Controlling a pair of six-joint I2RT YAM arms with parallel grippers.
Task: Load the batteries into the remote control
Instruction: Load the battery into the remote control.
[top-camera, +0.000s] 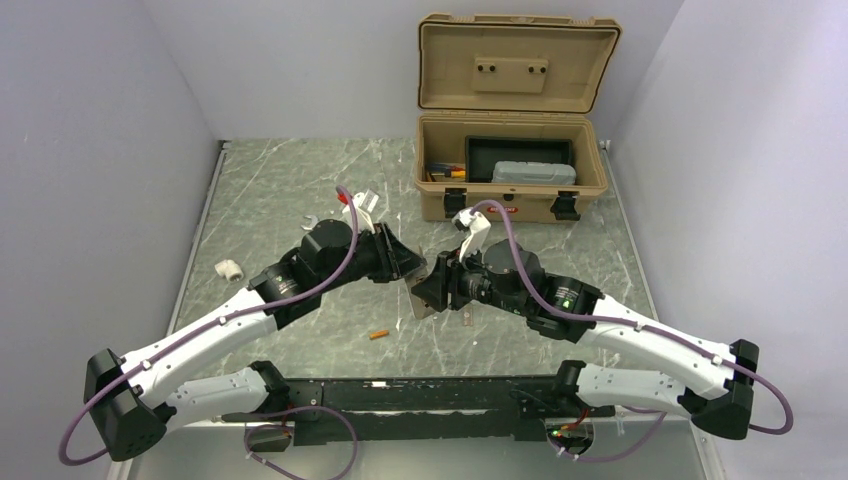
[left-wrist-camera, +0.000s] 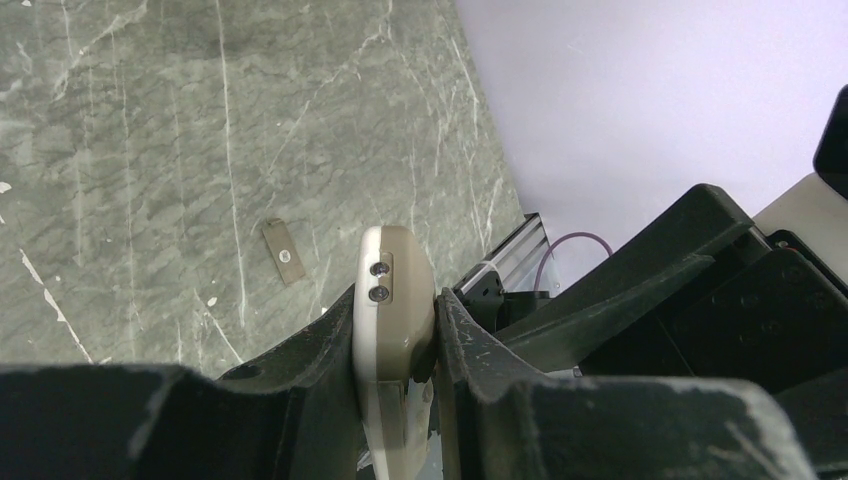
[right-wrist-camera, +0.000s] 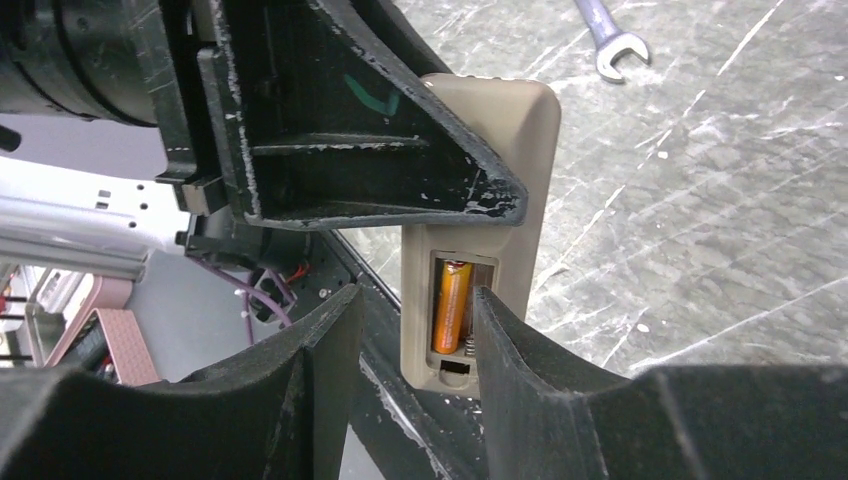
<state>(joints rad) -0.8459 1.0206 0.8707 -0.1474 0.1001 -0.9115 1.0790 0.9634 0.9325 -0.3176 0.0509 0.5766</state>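
Tabletop (top-camera: 280, 190) veined grey-green, walls (top-camera: 90, 130) pale lilac

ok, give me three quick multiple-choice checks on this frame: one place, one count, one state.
1. Where is the loose battery?
A) on the table
B) in the toolbox
C) in the right jaws

2. How many batteries show in the remote's bay?
A) none
B) one
C) three

3. The left jaws are:
A) open, holding nothing
B) shut on the remote
C) shut on the wrench

Key:
1 A: the top view shows it lying on the bare stone.
2 B: the right wrist view shows a single orange battery seated in the bay.
3 B: the left wrist view shows the remote clamped between them.
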